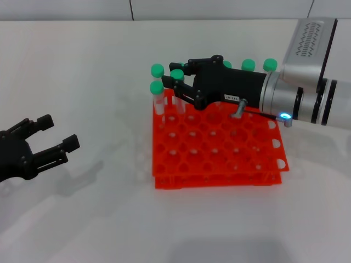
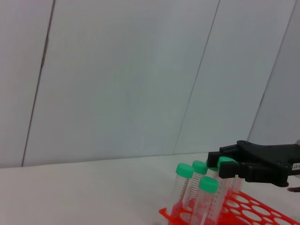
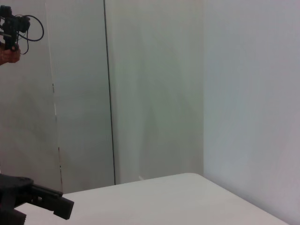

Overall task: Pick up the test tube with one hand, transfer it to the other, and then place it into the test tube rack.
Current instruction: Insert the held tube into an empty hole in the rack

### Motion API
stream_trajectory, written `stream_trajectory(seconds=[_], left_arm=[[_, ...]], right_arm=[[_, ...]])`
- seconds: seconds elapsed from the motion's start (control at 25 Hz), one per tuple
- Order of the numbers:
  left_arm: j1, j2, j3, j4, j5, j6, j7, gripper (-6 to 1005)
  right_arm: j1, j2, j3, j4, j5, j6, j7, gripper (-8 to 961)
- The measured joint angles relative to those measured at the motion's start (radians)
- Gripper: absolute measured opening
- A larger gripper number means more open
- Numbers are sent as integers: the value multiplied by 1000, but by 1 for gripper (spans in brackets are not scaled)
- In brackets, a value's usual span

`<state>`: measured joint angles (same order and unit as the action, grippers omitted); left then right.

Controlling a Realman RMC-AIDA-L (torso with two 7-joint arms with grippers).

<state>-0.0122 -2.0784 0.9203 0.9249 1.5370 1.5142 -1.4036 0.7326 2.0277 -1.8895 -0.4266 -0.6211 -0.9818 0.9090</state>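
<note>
My right gripper (image 1: 172, 74), black with a white label on a silver arm with a blue light, reaches over the back left of the orange-red test tube rack (image 1: 219, 164). It is shut on the green cap of a test tube (image 1: 178, 75) that stands upright at the rack. In the left wrist view the same gripper (image 2: 229, 161) holds that cap (image 2: 225, 161). My left gripper (image 1: 61, 131), plain black, hovers open and empty over the table left of the rack.
Two more green-capped tubes (image 1: 157, 70) (image 1: 157, 87) stand at the rack's left back corner, and others (image 1: 248, 65) along its back edge. Most rack holes are empty. The white table (image 1: 109, 219) meets a wall behind.
</note>
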Motion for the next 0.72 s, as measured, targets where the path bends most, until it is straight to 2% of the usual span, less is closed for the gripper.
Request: stream_trajectory(seconds=[0.6,0.72], left_arm=[[5,0,0,0,0,8,0,893],[7,0,0,0,-2,8,8,893]], right_arm=[[1,0,0,-3,0,0,20,390],[-4,-1,0,-17,-1,-9,31,450]])
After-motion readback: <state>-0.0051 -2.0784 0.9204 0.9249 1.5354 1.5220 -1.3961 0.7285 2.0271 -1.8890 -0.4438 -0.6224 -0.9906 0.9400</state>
